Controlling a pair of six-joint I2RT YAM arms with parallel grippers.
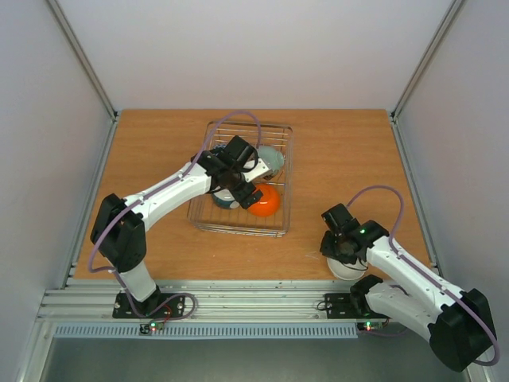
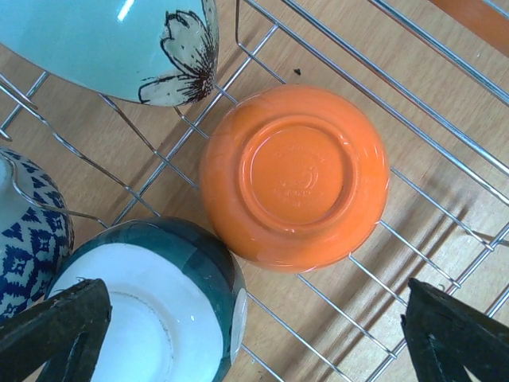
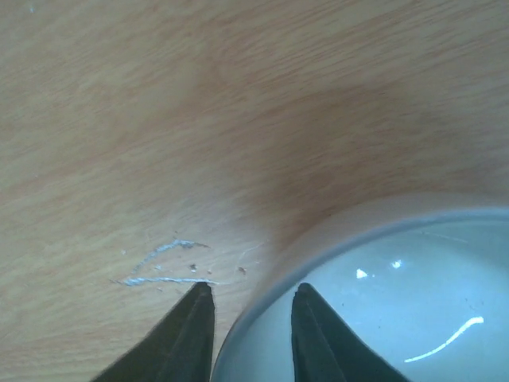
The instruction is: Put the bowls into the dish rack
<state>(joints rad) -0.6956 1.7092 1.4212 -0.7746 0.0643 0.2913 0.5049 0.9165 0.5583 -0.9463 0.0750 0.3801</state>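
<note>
So right now four of the bowls are in the dish rack [image 1: 238, 227], which sits mid-tabletop [image 1: 159, 143]. The orange bowl [image 2: 294, 175] is flipped upside down on the wires, and it's touching the dark blue bowl [image 2: 159, 310] next to it, which is bottom-up too. The mint green bowl [image 2: 103, 40] with a flower drawing is up at the far side, and the blue patterned bowl [image 2: 28, 231] peeks in at the edge of the left wrist view.

The left pincer [image 2: 254, 342] hangs over the rack, spread as wide as it goes, with nothing in it.

The last one, a pale bowl [image 3: 398, 302], is out on the tabletop near the right arm's base, well apart from the rack. The right pincer [image 3: 250, 330] is straddling its rim, one finger inside and one outside, with the gap pretty narrow. Honestly can't tell if it's actually squeezing the rim or just close to it.
</note>
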